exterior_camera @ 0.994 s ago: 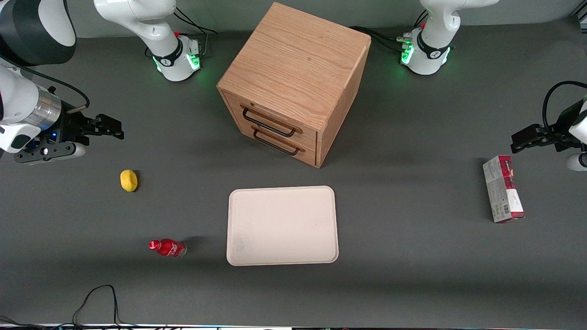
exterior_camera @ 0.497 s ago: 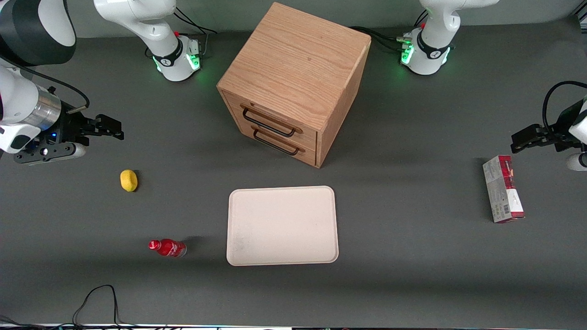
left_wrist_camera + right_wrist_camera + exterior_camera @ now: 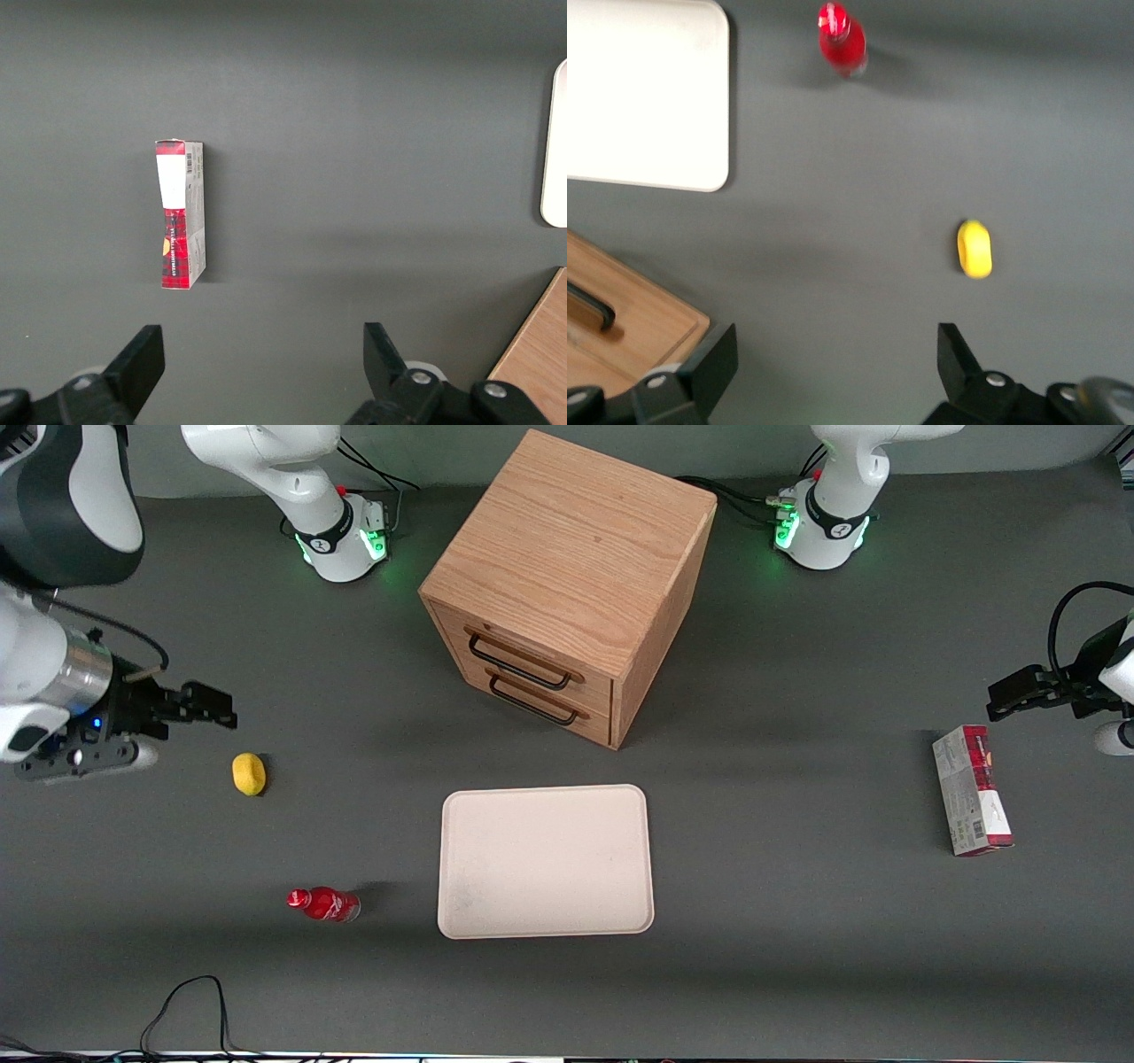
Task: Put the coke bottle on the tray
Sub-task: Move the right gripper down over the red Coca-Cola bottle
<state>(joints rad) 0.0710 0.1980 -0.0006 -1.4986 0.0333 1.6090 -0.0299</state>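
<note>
Gripper (image 3: 208, 710) fingers spread, holding nothing — glossy red coke bottle (image 3: 323, 903) beside smooth cream tray (image 3: 547, 861).

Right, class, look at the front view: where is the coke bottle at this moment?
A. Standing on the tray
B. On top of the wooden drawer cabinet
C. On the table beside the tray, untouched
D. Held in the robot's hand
C: the coke bottle sits on the grey table next to the tray, while the hand hovers open, farther from the front camera, near the yellow lump.
</note>
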